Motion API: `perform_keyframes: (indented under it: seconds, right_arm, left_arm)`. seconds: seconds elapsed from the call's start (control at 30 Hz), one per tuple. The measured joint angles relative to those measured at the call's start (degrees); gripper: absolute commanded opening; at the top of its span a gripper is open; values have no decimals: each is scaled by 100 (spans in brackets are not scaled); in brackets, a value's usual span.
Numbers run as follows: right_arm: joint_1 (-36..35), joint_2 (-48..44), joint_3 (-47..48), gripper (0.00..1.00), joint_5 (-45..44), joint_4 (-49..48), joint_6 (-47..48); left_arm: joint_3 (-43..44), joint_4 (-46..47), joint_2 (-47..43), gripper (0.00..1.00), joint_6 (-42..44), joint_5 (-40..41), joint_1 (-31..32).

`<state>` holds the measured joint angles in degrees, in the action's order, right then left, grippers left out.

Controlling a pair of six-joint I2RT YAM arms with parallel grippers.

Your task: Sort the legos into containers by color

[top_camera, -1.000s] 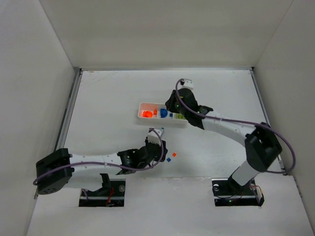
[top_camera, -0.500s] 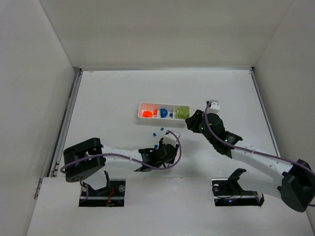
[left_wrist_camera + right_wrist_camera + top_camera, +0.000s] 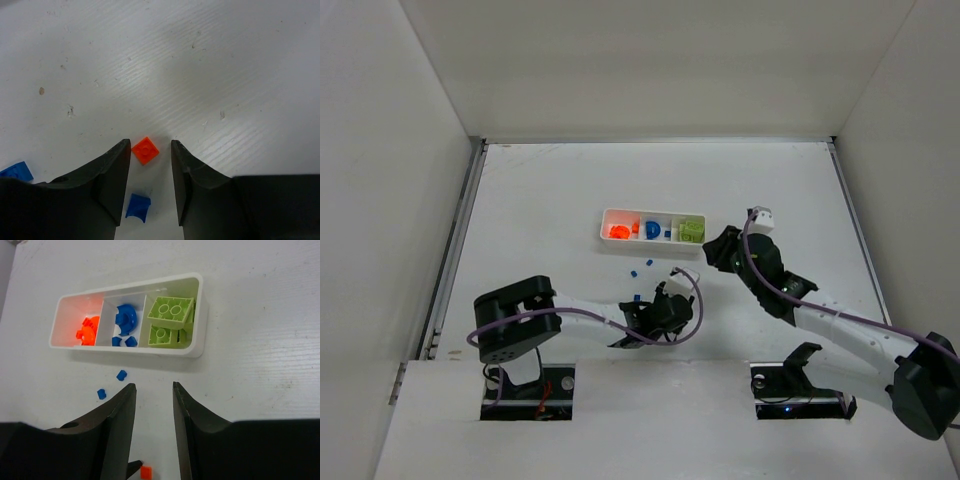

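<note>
Two parted fingers of the left gripper (image 3: 150, 144) stand low over the table (image 3: 210, 60), toward its near edge. A small orange plate (image 3: 145, 150) lies flat between their tips, unclamped. One blue piece (image 3: 137, 206) lies farther back between the fingers, and a second blue piece (image 3: 15, 171) lies off to one side.

The right gripper (image 3: 153, 386) is likewise open and carries nothing. It hovers just on the near side of the white tray (image 3: 150, 351), which sits about mid-table with its long side parallel to the far edge.

The tray's three compartments run side by side:
- The one nearest the left edge holds a rounded orange piece (image 3: 87, 330).
- The middle one holds a large rounded blue piece (image 3: 126, 319) and two small blue bricks (image 3: 131, 341).
- The one nearest the right edge holds the lime-green plates (image 3: 170, 312), the topmost tilted.

Two loose blue bricks (image 3: 121, 375) lie on the table just outside the tray's near wall.
</note>
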<state>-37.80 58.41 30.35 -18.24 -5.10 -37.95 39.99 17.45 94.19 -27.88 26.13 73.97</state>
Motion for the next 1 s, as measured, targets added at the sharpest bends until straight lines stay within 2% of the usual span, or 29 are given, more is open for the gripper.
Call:
perform_keyframes:
  seconds: [0.3, 0.47, 0.6, 0.73, 1.0]
  right_arm:
    - [107, 0, -48, 42, 72, -63, 0]
    - [109, 0, -74, 42, 92, -114, 0]
    - [127, -2, -120, 42, 114, -140, 0]
    - [142, 0, -122, 42, 136, -157, 0]
    - [144, 0, -129, 42, 157, -181, 0]
  left_arm:
    - [168, -122, 144, 30, 44, 157, 107]
    - [278, -249, 221, 40, 42, 308, 201]
    - [304, -372, 236, 42, 31, 470, 278]
    - [304, -420, 236, 33, -81, 568, 319]
    - [485, -444, 413, 24, -179, 678, 433]
